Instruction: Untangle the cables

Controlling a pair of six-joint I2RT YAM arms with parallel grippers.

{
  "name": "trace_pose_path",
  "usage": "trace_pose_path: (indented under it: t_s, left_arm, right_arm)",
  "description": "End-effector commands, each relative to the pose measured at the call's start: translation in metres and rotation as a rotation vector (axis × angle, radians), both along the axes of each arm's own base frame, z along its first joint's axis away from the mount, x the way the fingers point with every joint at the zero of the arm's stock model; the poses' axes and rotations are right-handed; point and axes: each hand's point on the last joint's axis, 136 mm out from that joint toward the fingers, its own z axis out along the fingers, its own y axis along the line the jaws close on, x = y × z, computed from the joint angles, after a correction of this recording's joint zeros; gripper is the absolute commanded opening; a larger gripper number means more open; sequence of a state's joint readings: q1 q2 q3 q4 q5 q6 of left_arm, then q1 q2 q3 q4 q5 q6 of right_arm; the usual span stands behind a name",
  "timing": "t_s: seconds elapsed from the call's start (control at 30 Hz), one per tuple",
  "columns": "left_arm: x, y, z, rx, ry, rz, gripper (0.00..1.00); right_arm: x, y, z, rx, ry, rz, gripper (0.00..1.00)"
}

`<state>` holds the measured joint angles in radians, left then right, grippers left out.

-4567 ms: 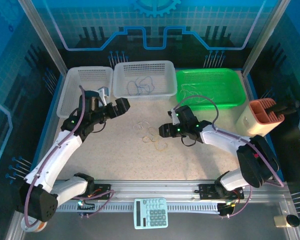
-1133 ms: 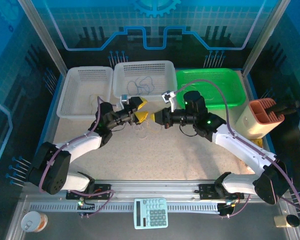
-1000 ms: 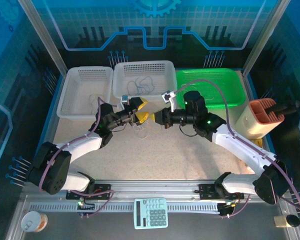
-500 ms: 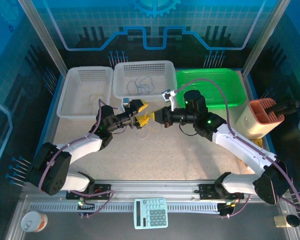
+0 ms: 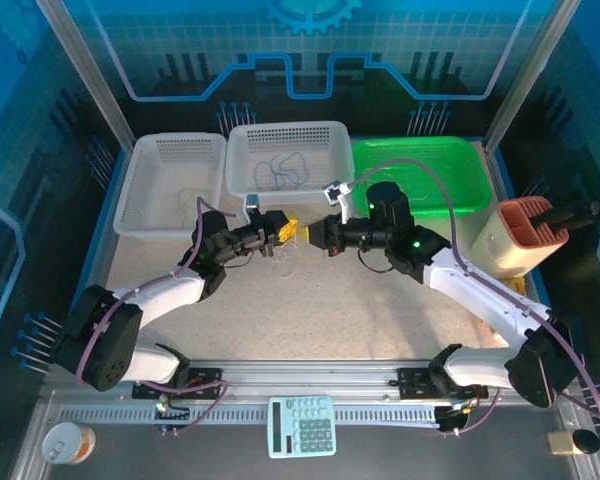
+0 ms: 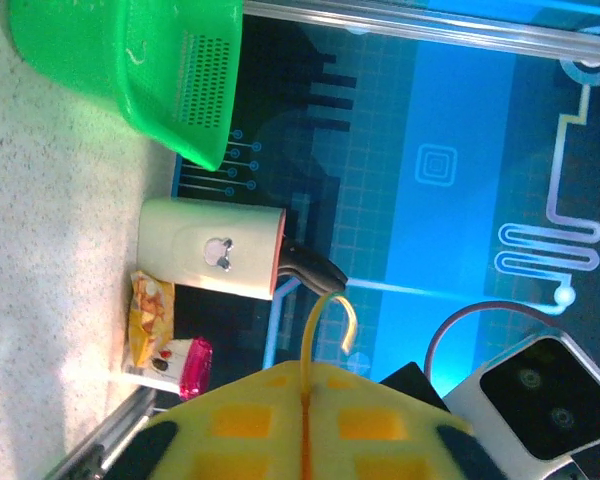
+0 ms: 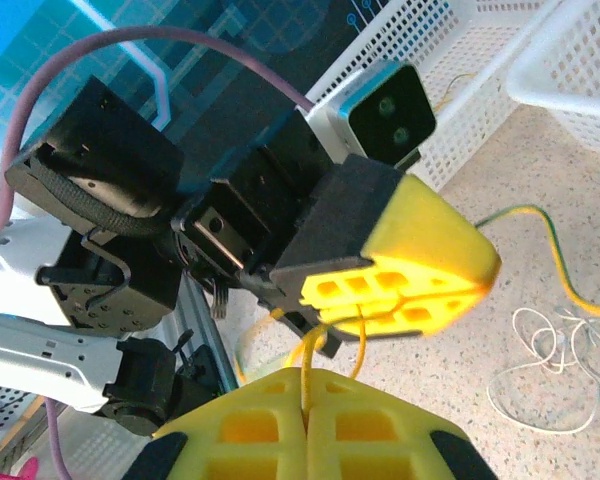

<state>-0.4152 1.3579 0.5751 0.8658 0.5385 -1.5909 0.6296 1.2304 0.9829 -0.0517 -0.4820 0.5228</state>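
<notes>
Both grippers hover tip to tip above the middle of the table. My left gripper (image 5: 289,231) is shut on a thin yellow cable (image 6: 321,312), which curls up out of its yellow pads (image 6: 250,420) in the left wrist view. My right gripper (image 5: 311,233) is shut on the same yellow cable (image 7: 307,362). In the right wrist view that short stretch runs from my right gripper (image 7: 306,378) up to the left gripper (image 7: 412,297). Loose pale cables (image 5: 286,263) hang and lie under the two grippers. A white cable (image 7: 540,352) lies coiled on the table.
Three baskets line the back: a white one (image 5: 178,139) on the left, a white one (image 5: 290,128) in the middle holding a blue cable (image 5: 280,171), and a green one (image 5: 420,144). A beige holder (image 5: 520,236) stands at the right. A calculator (image 5: 302,425) lies by the front rail.
My left gripper was open half a second ago and has now shut on the yellow cable. It moved slightly right, toward the right gripper, which had already shut and risen.
</notes>
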Motion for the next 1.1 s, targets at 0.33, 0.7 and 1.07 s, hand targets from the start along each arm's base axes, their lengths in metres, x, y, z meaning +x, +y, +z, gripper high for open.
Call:
trace_pose_path:
  t_s: [0.33,0.7,1.07]
  left_arm:
    - [0.017,0.046,0.038,0.056,-0.141,0.156,0.0]
    - [0.02,0.099,0.075,0.19,-0.237,0.275,0.0]
    - [0.018,0.113,0.097,0.271,-0.308,0.303,0.0]
  right_arm:
    - [-0.008,-0.049,-0.02,-0.039,0.01,-0.109,0.0]
    - [0.012,-0.095,-0.058,-0.113,0.073,-0.322,0.0]
    - [0.02,-0.115,-0.063,-0.09,0.108,-0.388,0.0]
